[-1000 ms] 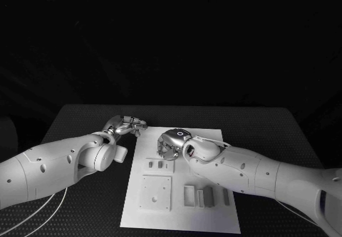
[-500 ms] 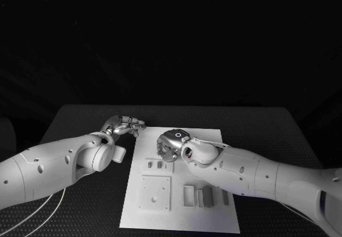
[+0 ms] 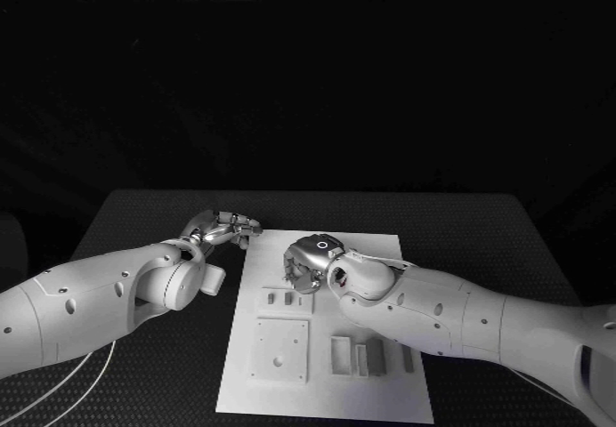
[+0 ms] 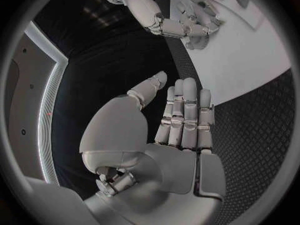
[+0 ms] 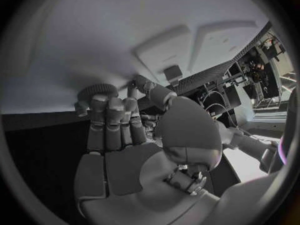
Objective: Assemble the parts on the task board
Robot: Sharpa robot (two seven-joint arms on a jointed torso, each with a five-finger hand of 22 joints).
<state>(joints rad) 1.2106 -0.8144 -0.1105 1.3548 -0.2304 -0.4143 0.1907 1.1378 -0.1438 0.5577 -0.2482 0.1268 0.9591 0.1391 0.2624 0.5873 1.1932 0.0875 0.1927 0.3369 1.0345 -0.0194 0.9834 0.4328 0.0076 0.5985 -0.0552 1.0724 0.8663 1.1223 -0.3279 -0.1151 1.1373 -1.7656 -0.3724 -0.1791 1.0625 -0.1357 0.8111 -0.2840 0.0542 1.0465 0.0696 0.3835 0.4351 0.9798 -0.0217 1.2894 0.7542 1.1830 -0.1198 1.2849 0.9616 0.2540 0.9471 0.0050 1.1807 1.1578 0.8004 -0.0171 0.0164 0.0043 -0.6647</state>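
Observation:
The white task board [image 3: 385,391] lies in the middle of the table. My right hand [image 3: 307,261] is curled over its far part. Its fingertips [image 5: 107,105] close against a round ridged part [image 5: 97,90] at the board surface [image 5: 75,40], thumb beside them. A small grey part [image 5: 172,74] stands in a raised block [image 5: 164,52] nearby. My left hand [image 3: 226,226] hovers just off the board's far left corner. Its fingers [image 4: 185,110] are straight and together and hold nothing. The right hand [image 4: 181,20] also appears beyond them, over the board [image 4: 250,70].
Near the board's front stand a square plate with holes [image 3: 281,348] and several upright grey parts [image 3: 360,353]. Small slotted blocks [image 3: 285,298] sit just in front of my right hand. Ribbed black table [image 3: 475,231] surrounds the board.
My right hand has shifted very slightly over the far part of the board. The left hand has hardly moved.

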